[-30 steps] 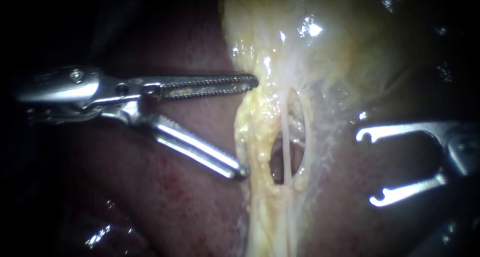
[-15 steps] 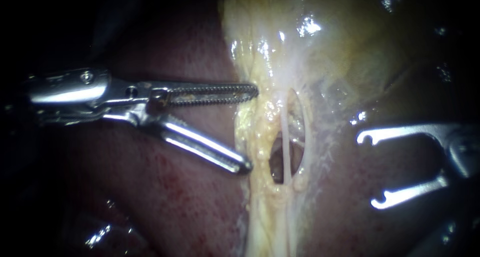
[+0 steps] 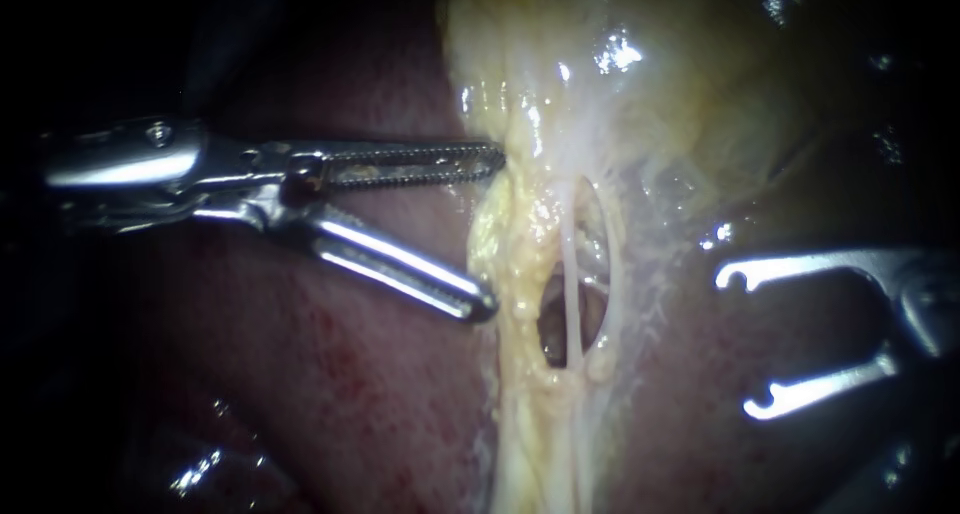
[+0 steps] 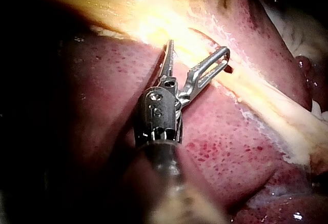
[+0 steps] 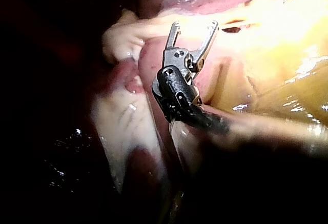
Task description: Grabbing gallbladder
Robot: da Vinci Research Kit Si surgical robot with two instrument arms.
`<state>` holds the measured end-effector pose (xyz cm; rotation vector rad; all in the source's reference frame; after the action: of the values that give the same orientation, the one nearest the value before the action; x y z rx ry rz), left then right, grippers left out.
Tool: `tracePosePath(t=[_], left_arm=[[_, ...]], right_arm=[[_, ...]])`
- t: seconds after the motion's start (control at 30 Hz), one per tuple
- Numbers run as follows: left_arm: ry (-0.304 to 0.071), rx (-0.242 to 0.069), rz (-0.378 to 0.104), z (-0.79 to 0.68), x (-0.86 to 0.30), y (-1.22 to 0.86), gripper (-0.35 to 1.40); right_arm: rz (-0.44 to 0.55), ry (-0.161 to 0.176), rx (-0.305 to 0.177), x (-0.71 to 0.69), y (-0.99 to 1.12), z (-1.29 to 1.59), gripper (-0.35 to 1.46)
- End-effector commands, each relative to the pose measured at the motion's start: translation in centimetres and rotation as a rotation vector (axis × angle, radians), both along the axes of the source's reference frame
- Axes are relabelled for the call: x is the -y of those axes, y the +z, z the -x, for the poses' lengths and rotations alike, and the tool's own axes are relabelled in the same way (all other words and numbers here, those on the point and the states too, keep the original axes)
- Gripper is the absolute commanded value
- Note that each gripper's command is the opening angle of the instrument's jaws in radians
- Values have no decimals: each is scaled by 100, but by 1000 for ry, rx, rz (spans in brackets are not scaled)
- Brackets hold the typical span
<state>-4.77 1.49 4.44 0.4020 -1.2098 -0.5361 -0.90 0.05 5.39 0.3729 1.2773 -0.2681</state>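
While narrowing since a second ago, slender steel left instrument [image 3: 495,232]: serrated jaws still apart, bracketing pale yellow, glistening gallbladder [image 3: 640,94] edge, seemingly unpinched. Hook-tipped right instrument [image 3: 740,340]: agape, idle.

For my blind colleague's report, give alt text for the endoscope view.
The left instrument, open, reaches the edge of the yellowish tissue below the gallbladder, over dark red liver. The right instrument, also open, hangs apart on the tissue's other side.

1. Gallbladder [image 3: 650,74] top centre, liver [image 3: 330,374] to its lower left.
2. Tube [image 3: 572,294] below gallbladder, between both instruments.
3. Left instrument [image 3: 490,231] left of tube, tips at tissue [image 3: 515,274] edge.
4. Right instrument [image 3: 740,340] right of tube, apart.
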Motion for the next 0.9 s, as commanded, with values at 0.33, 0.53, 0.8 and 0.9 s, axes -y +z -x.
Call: tracePosePath(t=[0.33, 0.53, 0.8, 0.9], left_arm=[[-16, -21, -49, 8, 14, 13, 62], [-29, -37, -104, 7, 20, 14, 46], [-58, -43, -183, 7, 20, 11, 20], [-63, -43, -194, 7, 20, 12, 17]], right_arm=[[-10, 3, 5, 1, 1, 0, 58], [-14, 4, 7, 2, 1, 0, 58], [-19, 5, 10, 2, 1, 0, 58], [-24, 7, 13, 2, 1, 0, 58]])
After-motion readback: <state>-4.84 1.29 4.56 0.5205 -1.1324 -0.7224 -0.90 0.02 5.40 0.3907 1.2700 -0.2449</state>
